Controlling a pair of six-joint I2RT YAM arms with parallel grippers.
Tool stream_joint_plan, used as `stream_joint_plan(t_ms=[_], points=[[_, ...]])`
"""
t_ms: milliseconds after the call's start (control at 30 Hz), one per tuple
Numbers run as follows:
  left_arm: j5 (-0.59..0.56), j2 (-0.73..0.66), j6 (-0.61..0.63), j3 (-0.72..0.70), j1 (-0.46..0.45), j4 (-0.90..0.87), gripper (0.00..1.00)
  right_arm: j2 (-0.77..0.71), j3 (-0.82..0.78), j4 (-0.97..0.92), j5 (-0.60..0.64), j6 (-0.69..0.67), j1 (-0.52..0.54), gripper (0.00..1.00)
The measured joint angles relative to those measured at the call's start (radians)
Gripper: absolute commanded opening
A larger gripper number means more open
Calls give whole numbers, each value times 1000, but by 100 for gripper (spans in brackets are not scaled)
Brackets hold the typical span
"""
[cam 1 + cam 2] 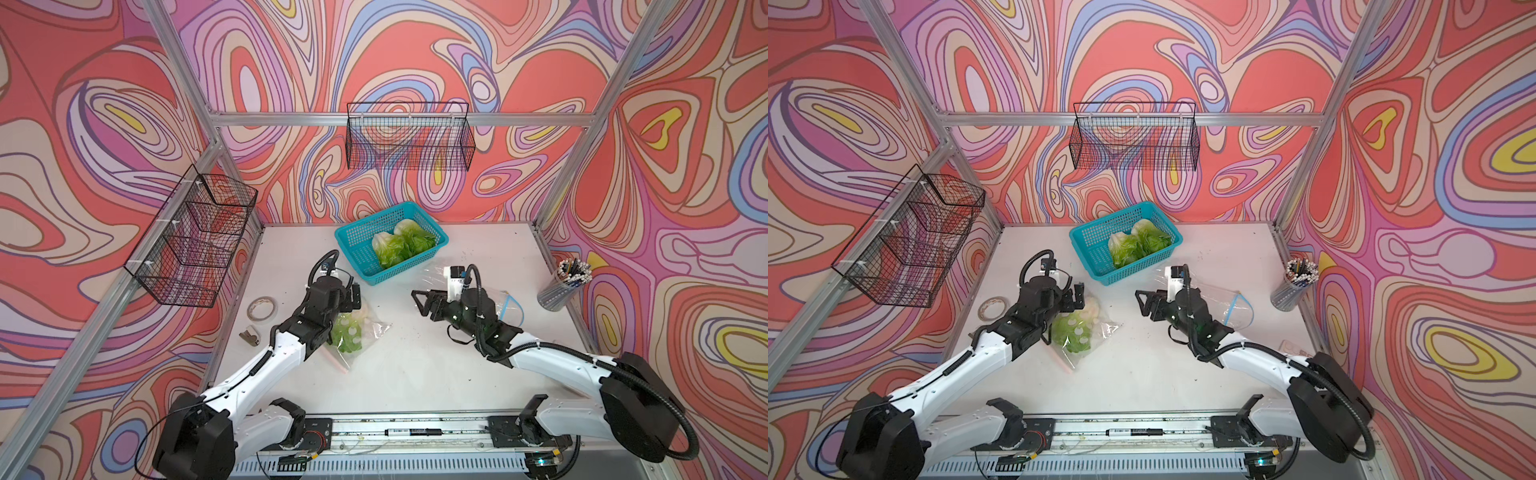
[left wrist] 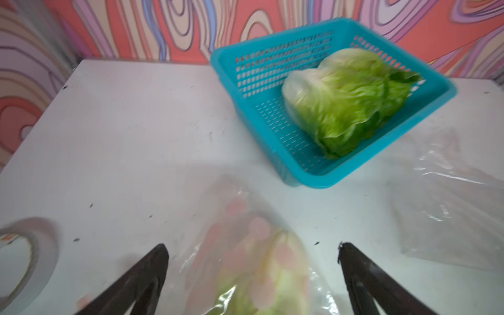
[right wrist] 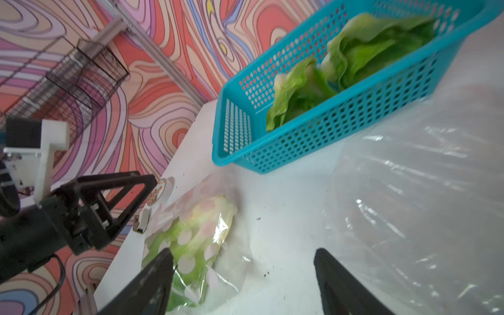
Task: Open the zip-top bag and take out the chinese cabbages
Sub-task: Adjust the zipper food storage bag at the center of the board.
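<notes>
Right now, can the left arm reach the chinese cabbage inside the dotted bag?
Probably yes: the open left gripper hangs right over the bagged chinese cabbage; only the dotted bag lies between them.

Bagged cabbage [image 1: 350, 332] half hidden under left arm [image 1: 286, 349]; tape roll [image 2: 24, 253] cut by frame edge, blurred.

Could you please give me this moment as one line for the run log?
left gripper: open, over dotted bag | right gripper: open, empty | basket: two chinese cabbages | dotted bag: one chinese cabbage inside | clear bag: empty
</notes>
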Motion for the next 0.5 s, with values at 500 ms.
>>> stream_joint_plan(t_ms=[500], points=[[294, 201, -55, 6, 308, -48, 84, 280, 61, 37, -65, 113, 221, 80]])
